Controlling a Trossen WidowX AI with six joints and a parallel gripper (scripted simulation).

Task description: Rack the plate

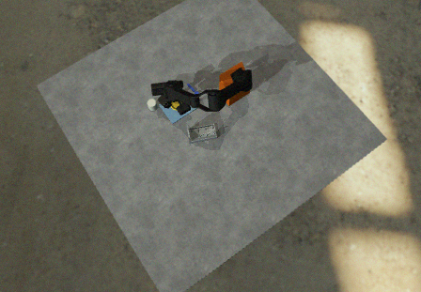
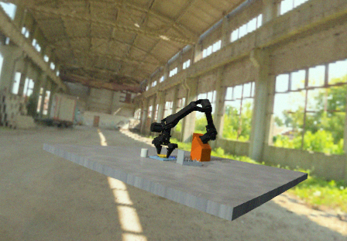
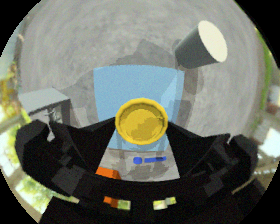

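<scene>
The yellow round plate (image 1: 175, 104) (image 2: 163, 156) (image 3: 141, 121) lies flat on the light blue mat (image 1: 175, 116) (image 3: 108, 85). My gripper (image 1: 175, 106) (image 2: 163, 155) (image 3: 141, 121) points down over it, its two fingertips meeting the plate's rim on opposite sides. The gripper is shut on the plate, which is still down at the mat. The grey dish rack (image 1: 203, 139) (image 2: 180, 157) (image 3: 43, 98) stands beside the mat, toward the front in the top view. My arm partly covers the plate there, and a finger hides part of the rack in the wrist view.
A white-topped cup (image 1: 151, 104) (image 2: 144, 153) (image 3: 201, 47) stands by the mat's corner. A blue utensil (image 1: 192, 89) (image 3: 155, 159) lies on the mat's other side. The orange arm base (image 1: 237, 99) (image 2: 200, 152) is beyond it, with the arm reaching over from there.
</scene>
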